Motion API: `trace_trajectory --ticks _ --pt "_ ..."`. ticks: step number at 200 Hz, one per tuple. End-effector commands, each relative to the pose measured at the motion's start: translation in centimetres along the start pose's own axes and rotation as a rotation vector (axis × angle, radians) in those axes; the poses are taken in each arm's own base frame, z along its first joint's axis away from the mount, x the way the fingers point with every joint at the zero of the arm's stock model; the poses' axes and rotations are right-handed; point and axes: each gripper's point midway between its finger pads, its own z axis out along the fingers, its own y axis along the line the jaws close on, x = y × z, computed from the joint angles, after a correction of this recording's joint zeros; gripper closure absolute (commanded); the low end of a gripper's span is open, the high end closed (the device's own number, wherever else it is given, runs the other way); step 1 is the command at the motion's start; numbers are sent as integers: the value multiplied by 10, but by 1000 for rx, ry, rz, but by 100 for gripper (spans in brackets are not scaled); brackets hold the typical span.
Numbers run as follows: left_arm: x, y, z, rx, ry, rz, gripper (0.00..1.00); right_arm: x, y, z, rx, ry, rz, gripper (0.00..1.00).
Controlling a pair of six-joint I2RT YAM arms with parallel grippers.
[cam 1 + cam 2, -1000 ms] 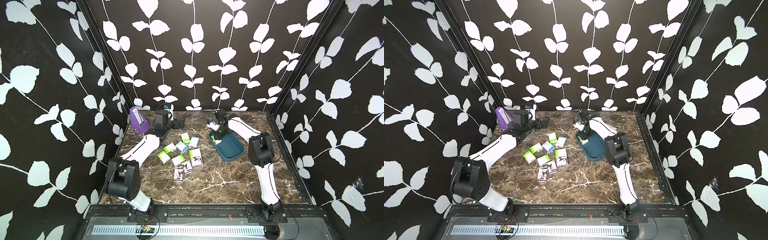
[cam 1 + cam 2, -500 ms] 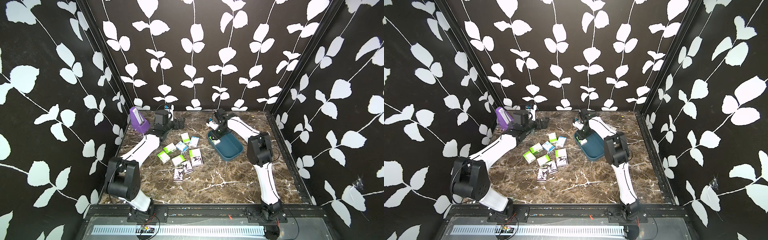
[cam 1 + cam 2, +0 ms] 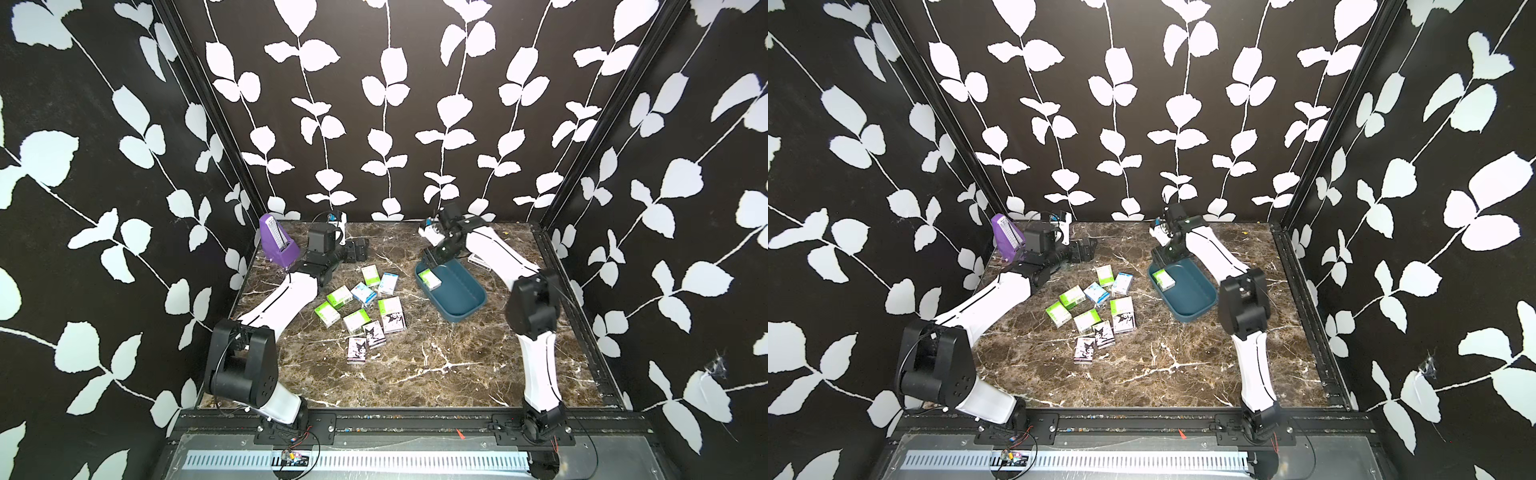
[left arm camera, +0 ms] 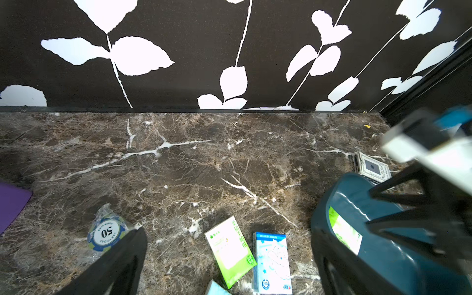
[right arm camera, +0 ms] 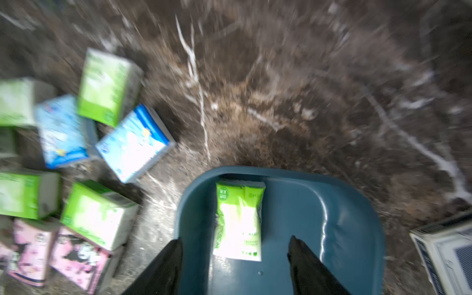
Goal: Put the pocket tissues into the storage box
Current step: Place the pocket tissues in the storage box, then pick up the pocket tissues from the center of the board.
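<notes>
The storage box [image 3: 465,309] [image 3: 1196,311] is a dark teal tub on the right of the marble table. One green-and-white pack [image 3: 430,279] [image 3: 1163,279] [image 5: 238,219] lies flat at its far end. My right gripper [image 3: 435,254] [image 3: 1160,252] [image 5: 235,239] hovers open just above that pack, touching nothing. Several more pocket tissues [image 3: 365,307] [image 3: 1096,307] lie scattered in the table's middle, green, blue and cartoon-printed. My left gripper [image 3: 358,251] [image 3: 1086,249] [image 4: 227,233] rests open and empty at the back, beyond the pile.
A purple metronome [image 3: 278,245] [image 3: 1007,243] stands at the back left. A blue poker chip [image 4: 107,232] lies near the left gripper. A flat white-grey gadget [image 3: 478,261] [image 4: 373,167] [image 5: 449,251] lies behind the box, under the right arm.
My right gripper has opened and let go of the green pack, which now lies in the box. The gripper has lifted slightly. The left arm has not moved.
</notes>
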Motion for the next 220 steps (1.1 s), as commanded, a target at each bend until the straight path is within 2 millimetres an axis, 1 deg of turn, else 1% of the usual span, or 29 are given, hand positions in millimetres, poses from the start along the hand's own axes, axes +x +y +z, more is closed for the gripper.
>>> trace_trajectory --ticks 1,14,30,52,64,91,99,115,123,139,155,188,220 --pt "-21 -6 -17 7 -55 -4 1 -12 46 -37 -42 -117 -7 27" --pt "-20 -6 -17 6 -54 -15 1 -1 72 -36 -46 -103 -43 26" --pt "-18 -6 -16 10 -48 -19 1 20 102 -25 -39 -52 -103 25" --pt "-16 -7 -18 12 -44 -23 1 51 130 -2 -46 48 -155 25" --pt "-16 -7 -21 11 -49 -18 1 68 140 9 -56 88 -193 25" --pt "-16 -4 -26 -2 -58 3 1 97 157 20 -97 143 -302 24" --pt "-16 -4 -27 -6 -59 8 1 104 160 23 -108 157 -332 24" --pt "-14 -3 -28 -14 -61 11 1 117 160 32 -107 178 -376 24" --pt "-14 -1 -28 -23 -65 12 1 121 161 37 -109 185 -394 24" --pt "-14 4 -30 -49 -67 0 1 124 161 46 -112 189 -420 24" --pt "-14 10 -32 -74 -59 -7 1 121 163 54 -116 186 -447 24" --pt "-13 24 -34 -93 -48 -45 1 111 171 65 -129 180 -515 25" --pt "-14 37 -38 -106 -58 -82 1 111 178 74 -152 202 -561 25"
